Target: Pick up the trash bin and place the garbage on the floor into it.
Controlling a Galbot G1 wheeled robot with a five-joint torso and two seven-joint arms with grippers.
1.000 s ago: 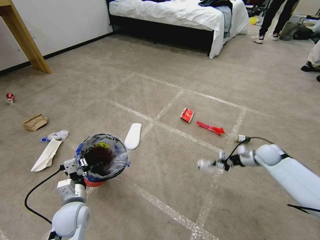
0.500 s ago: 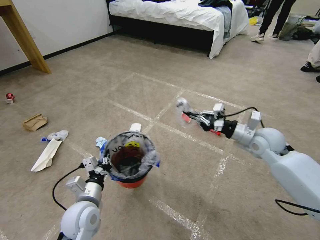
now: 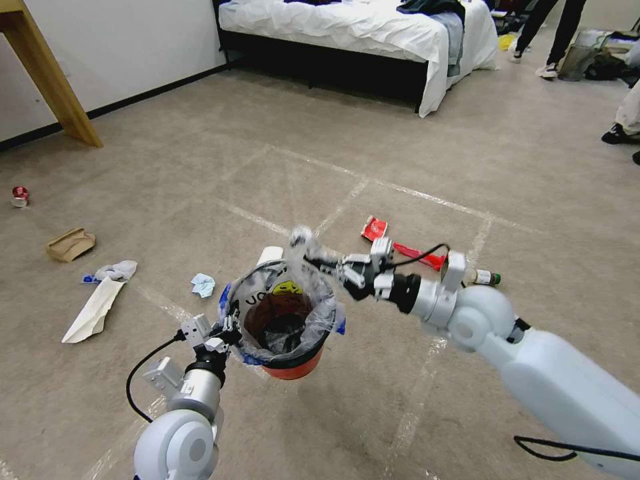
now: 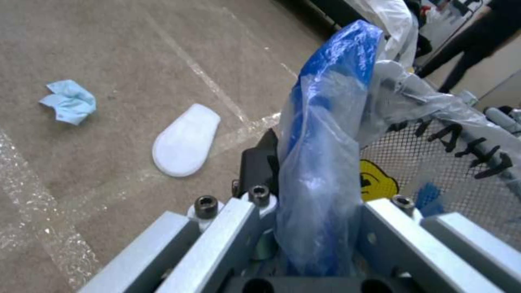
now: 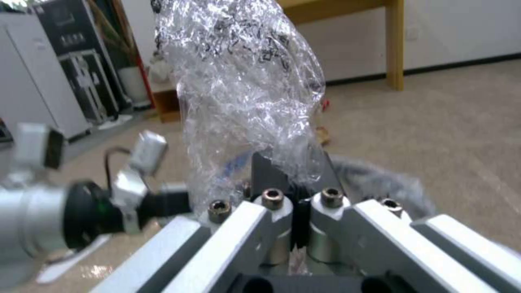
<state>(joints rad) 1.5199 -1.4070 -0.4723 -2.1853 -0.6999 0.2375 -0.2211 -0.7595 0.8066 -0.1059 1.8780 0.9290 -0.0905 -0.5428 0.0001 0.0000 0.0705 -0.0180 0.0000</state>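
Observation:
The trash bin (image 3: pixel 288 365), a red bucket lined with a clear blue-edged bag (image 4: pixel 325 134), hangs off the floor. My left gripper (image 3: pixel 230 328) (image 4: pixel 312 183) is shut on its left rim. My right gripper (image 3: pixel 321 261) (image 5: pixel 290 173) hovers at the bin's far rim, shut on a crumpled clear plastic piece (image 3: pixel 300 239) (image 5: pixel 239 81). Garbage lies on the carpet: a white foam piece (image 3: pixel 270 254) (image 4: pixel 184 140), a blue tissue (image 3: pixel 203 285) (image 4: pixel 68 101), a red wrapper (image 3: pixel 375 229), a red strip (image 3: pixel 419 254), a bottle (image 3: pixel 481 275), crumpled paper (image 3: pixel 93 308), a brown carton (image 3: pixel 69 243) and a red can (image 3: pixel 20 195).
A bed (image 3: pixel 373 33) stands at the back with dark clothes on it. A wooden table leg (image 3: pixel 50 80) slants at the far left by the wall. People's legs and bags are at the back right. Tape lines cross the carpet.
The left arm carried the bin right, toward the middle. The right gripper rose from low on the right, then swung left to the bin's far rim, holding the clear plastic.

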